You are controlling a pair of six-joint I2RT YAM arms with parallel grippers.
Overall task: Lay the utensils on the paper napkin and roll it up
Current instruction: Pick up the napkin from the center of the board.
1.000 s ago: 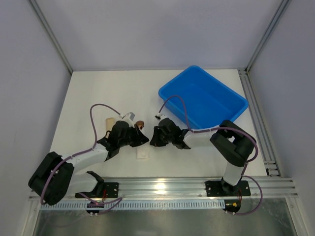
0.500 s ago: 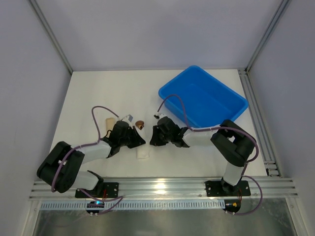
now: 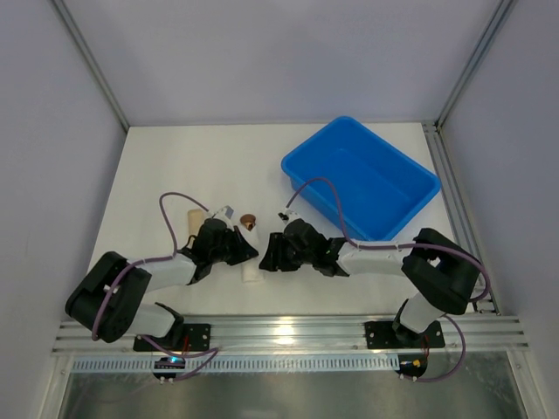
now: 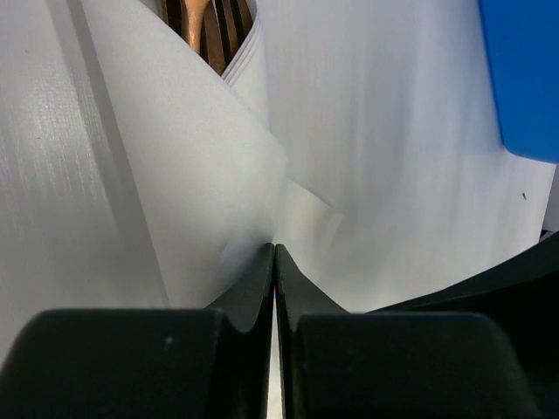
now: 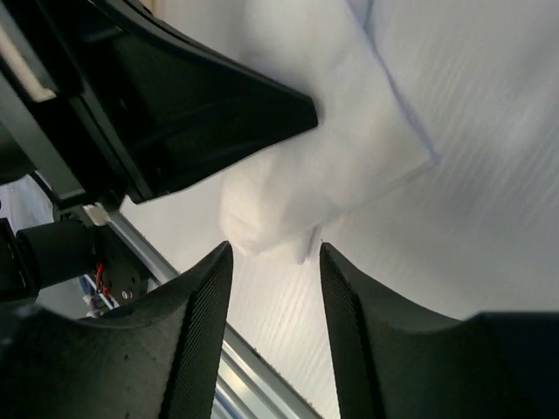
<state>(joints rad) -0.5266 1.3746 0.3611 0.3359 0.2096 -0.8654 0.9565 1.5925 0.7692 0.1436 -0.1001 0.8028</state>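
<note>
White paper napkin wraps the utensils; left gripper pressed closed against it, right gripper spread.

White napkin folded over bronze utensils

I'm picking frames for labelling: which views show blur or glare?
Top external: sharp, with a glare patch on the front rail. Left wrist: paper napkin crisp, folds shadowed. Right wrist: the paper napkin soft, table streaked by blur.
</note>
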